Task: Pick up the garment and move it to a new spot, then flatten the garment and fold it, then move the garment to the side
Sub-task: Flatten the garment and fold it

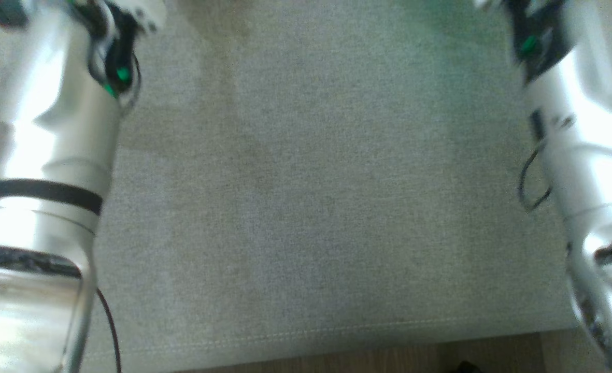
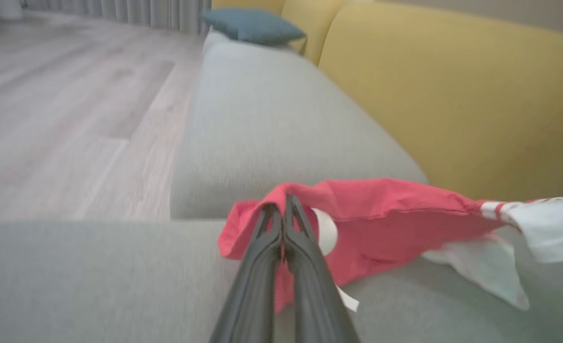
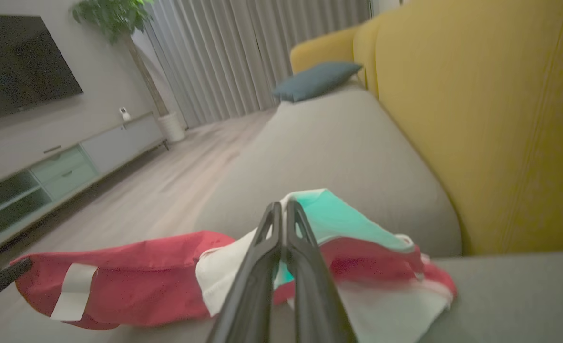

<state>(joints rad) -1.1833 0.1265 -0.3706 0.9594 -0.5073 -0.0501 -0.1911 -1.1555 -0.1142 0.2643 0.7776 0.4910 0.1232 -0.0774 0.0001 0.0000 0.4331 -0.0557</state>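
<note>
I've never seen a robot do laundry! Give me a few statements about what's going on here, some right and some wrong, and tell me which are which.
1. The left gripper is shut on the red end of the garment. True.
2. The sofa backrest is blue. False: it is yellow; the pillow is the blue thing.
3. The right gripper is shut on the garment too. True.
4. The garment is neatly folded. False: it is crumpled, strung between both grippers over the grey seat.
</note>
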